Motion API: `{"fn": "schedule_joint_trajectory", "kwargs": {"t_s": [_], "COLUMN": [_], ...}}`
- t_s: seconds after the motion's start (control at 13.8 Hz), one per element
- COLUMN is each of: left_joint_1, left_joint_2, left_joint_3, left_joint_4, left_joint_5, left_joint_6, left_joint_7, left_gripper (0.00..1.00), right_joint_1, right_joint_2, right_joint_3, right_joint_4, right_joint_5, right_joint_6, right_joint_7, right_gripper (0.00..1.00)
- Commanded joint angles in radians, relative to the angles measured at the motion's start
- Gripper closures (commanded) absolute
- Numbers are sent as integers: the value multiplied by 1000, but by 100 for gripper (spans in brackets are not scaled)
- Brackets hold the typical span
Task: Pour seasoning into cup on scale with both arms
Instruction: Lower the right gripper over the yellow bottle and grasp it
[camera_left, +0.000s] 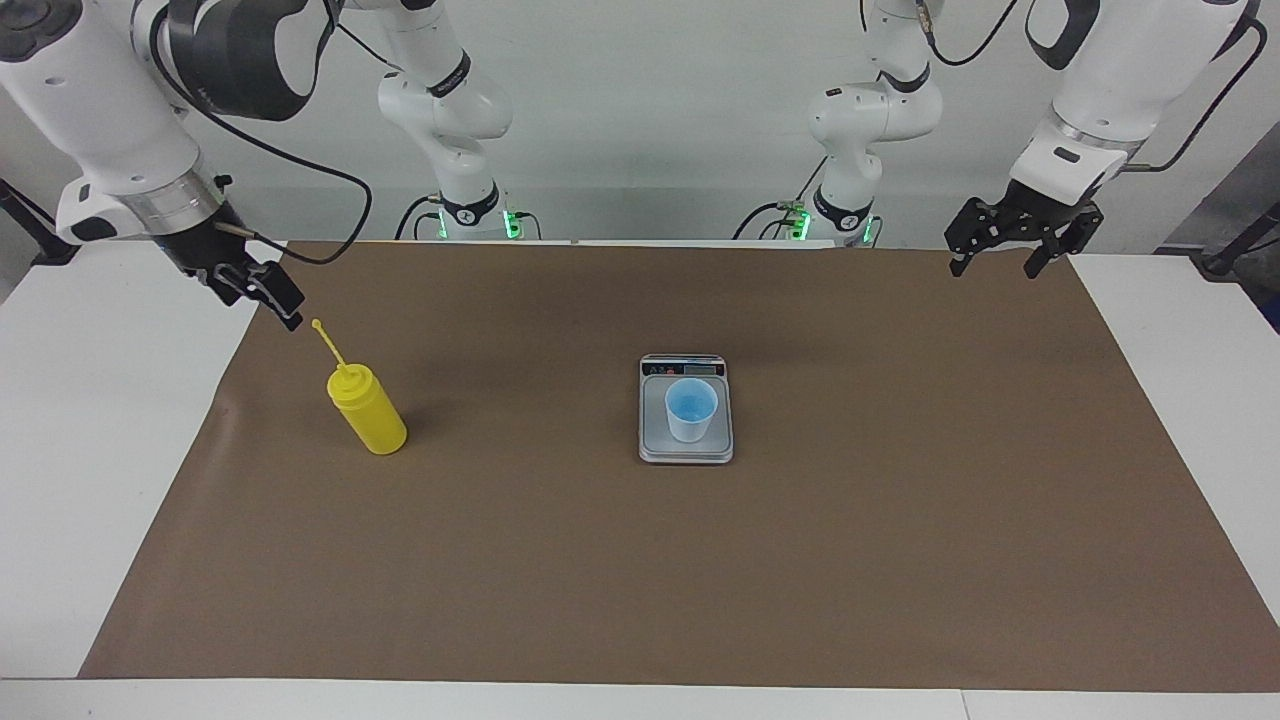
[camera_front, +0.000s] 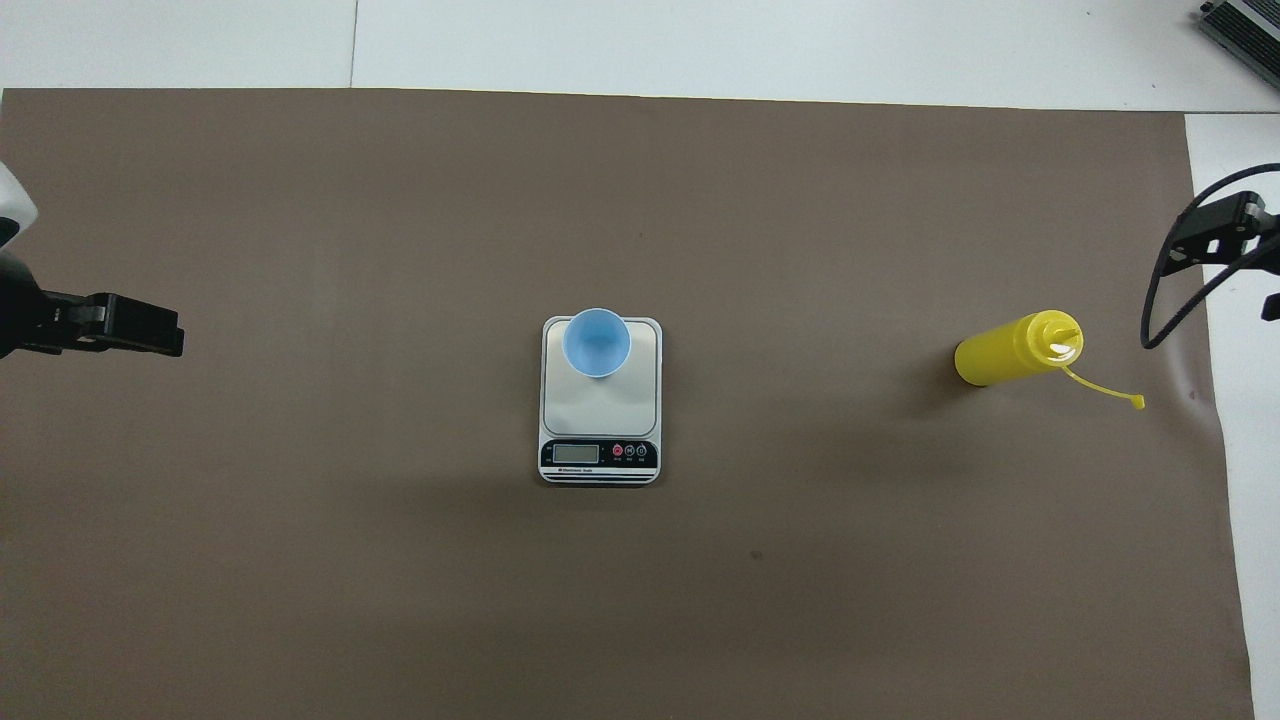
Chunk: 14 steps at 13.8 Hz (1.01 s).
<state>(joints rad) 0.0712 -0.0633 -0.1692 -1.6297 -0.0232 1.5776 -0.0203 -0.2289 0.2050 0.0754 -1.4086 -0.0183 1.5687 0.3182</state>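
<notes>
Brown paper mat (camera_left: 640, 560) covers white table. Yellow plastic squeeze bottle (camera_left: 368, 408) upright, mid-left of facing view, just below-right of right gripper (camera_left: 262, 293), released, empty. Left gripper (camera_left: 1012, 240) upper right, released, waiting. Pale blue cup (camera_left: 691, 409) on silver-grey scale (camera_left: 686, 450), centre.

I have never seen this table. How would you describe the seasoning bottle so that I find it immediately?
A brown mat covers most of the table, with a scale and a pale blue cup on it at the middle. Toward the right arm's end of the mat stands the seasoning bottle, alone and upright. It is the only bright yellow thing, taller than the cup, with a thin strap sticking out from its top.
</notes>
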Motion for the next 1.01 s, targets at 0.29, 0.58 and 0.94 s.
{"fn": "schedule_joint_trajectory", "kwargs": {"t_s": [0.29,0.58,0.94], "left_joint_1": [13,13,13], "left_joint_2": [-13,-13,-13], "left_joint_3": [-4,-6,-4], "left_joint_4": [-13,-13,-13], "left_joint_5": [-12,-12,-12], "left_joint_6": [-8,-10,-8], "left_joint_7": [10,10,11], "left_gripper": [0,0,0], "right_joint_1": [-70,-81,-121], "right_joint_2": [289,404,456], "right_joint_3": [7,6,6], "right_joint_4": [180,229,179], "right_joint_5": [52,158,348], "right_joint_6": [17,-1,-42], "right_joint_7": [195,306,459], "right_gripper": [0,0,0]}}
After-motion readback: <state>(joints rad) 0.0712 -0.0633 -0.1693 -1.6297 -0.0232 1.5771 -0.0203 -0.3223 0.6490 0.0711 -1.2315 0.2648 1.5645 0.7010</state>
